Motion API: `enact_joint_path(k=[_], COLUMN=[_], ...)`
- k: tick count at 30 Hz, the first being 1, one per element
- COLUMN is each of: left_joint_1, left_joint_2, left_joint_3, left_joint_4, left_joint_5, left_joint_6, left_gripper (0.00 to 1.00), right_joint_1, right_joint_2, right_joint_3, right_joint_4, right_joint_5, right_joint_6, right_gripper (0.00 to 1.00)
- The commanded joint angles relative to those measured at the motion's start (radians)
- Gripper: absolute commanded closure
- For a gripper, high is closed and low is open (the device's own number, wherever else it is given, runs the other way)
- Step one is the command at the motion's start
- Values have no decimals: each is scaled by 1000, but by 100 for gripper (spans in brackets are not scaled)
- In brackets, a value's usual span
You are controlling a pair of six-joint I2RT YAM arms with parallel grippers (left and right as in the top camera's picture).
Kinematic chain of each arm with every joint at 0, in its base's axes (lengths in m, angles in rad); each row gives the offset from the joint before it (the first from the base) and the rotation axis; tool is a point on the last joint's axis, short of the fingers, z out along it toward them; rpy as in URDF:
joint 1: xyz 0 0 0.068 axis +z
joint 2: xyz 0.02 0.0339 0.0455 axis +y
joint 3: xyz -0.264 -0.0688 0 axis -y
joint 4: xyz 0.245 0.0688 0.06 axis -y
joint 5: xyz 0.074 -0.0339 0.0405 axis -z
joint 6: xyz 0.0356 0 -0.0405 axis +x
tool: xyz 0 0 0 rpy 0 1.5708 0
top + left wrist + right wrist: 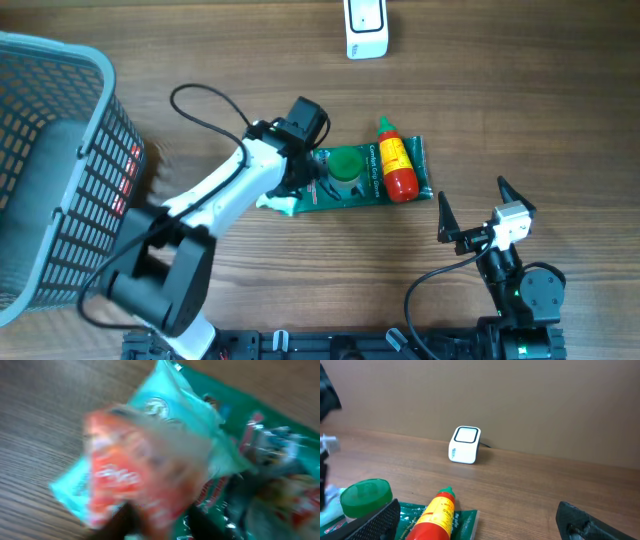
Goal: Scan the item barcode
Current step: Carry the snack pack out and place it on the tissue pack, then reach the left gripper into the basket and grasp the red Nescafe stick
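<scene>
Far left: grey mesh basket (70, 50) with a pale blue rim, partly out of frame, standing on the wooden table (520, 90). Beside it the white left arm (215, 190) reaches up and right from the near edge, with a black cable (205, 100) looping just above it. Left gripper (303, 185) sits at the left end of the goods in mid-table. The wrist covers its fingers from overhead and the wrist view is smeared, but the jaws are partly open and opening; cannot tell whether anything is pinched. A teal packet (280, 206) pokes out from under the arm. Close up it (182, 410) lies behind a blurred orange-red shape that fills the foreground and blocks much of the view. Next right: flat green packet (420, 160) on the table, carrying a green-lidded jar (346, 165) toward its left and a red-and-yellow bottle (395, 170) lying on its right part, nozzle pointing away from the arms. No barcode readable on any of these. White scanner (366, 28) stands at the far edge, well apart from the goods, with bare wood between. Right wrist view shows its (465, 445) window facing up. Far right, near edge: right gripper (470, 190) with jaws spread wide, holding nothing, apart from the bottle.
</scene>
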Motion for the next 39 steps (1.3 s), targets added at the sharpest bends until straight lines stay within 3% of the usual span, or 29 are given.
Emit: enact_joint_path(k=[1, 4, 9, 14, 19, 22, 29, 33, 39], left_joint_1=[6, 6, 67, 138, 304, 503, 953, 1043, 1094], left_joint_2=[40, 39, -37, -154, -249, -304, -275, -197, -33], left_joint_3=[-13, -12, 149, 507, 688, 692, 691, 690, 689], left_joint_4=[12, 19, -124, -206, -212, -235, -446, -541, -541], left_joint_5=[40, 45, -17, -19, -219, -222, -58, -58, 23], left_joint_6=[-53, -52, -43, 140, 150, -2, -612, -907, -1062], left_gripper=[16, 0, 0, 0, 0, 0, 0, 0, 0], right_joint_1=[4, 4, 4, 4, 4, 4, 4, 4, 4], right_joint_2=[-8, -8, -8, -8, -8, -8, -8, -8, -8], right_joint_3=[-1, -1, -1, -1, -1, -1, -1, -1, -1], right_joint_4=[2, 2, 2, 2, 2, 2, 2, 2, 2], right_joint_5=[-16, -16, -16, -16, -16, -16, -16, -16, -16], right_joint_6=[-13, -14, -14, -13, -14, -13, -14, -13, -13], right_gripper=[0, 0, 0, 0, 0, 0, 0, 0, 0])
